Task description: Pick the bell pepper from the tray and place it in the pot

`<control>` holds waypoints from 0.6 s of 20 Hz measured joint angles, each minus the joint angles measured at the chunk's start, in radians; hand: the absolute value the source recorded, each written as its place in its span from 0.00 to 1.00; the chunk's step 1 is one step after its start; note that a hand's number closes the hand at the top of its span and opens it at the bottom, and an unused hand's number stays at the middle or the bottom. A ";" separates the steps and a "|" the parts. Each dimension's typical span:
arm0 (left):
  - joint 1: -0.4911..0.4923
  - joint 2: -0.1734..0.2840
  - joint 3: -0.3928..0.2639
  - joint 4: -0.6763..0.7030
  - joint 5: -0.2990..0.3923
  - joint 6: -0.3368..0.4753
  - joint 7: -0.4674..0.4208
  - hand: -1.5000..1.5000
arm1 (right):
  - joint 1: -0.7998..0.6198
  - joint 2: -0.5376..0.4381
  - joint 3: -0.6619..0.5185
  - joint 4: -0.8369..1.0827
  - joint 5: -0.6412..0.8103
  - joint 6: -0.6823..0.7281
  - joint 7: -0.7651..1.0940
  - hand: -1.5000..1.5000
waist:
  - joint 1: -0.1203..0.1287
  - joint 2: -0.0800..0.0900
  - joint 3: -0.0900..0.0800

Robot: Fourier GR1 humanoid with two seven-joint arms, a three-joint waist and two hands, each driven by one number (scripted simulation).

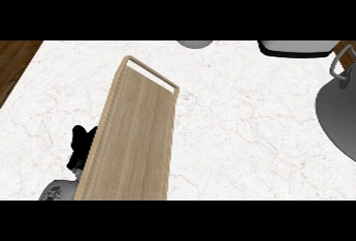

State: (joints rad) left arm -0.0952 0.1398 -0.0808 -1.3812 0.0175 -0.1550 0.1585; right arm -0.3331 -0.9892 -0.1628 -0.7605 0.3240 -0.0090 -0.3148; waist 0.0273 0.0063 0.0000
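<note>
A long, pale wooden tray with a slotted handle at its far end lies across the white marble bench, running from the lower edge up toward the middle of the head view. Its visible surface is bare wood; the bell pepper cannot be seen anywhere in this view. Just left of the tray, partly hidden behind its long edge, the robot's black left hand shows above a grey forearm, its fingers pointing up and relaxed, holding nothing. The right hand does not appear. At the right edge sits the large grey metal pot, cut off by the frame, with a metal loop handle at its upper side, well apart from the tray. Along the far edge stand a white rounded vessel and a black-rimmed white container, both only partly visible. Dark wood borders the bench at upper left.
</note>
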 measured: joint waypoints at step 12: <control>-0.022 -0.003 0.003 0.026 -0.009 -0.009 -0.014 0.50 | -0.213 0.112 0.235 0.190 0.276 0.137 0.343 0.00 | 0.014 0.004 0.001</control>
State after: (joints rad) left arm -0.1169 0.1368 -0.0780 -1.3552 0.0085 -0.1643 0.1441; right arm -0.5458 -0.8773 0.0720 -0.5702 0.5999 0.1276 0.0278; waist 0.0412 0.0104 0.0009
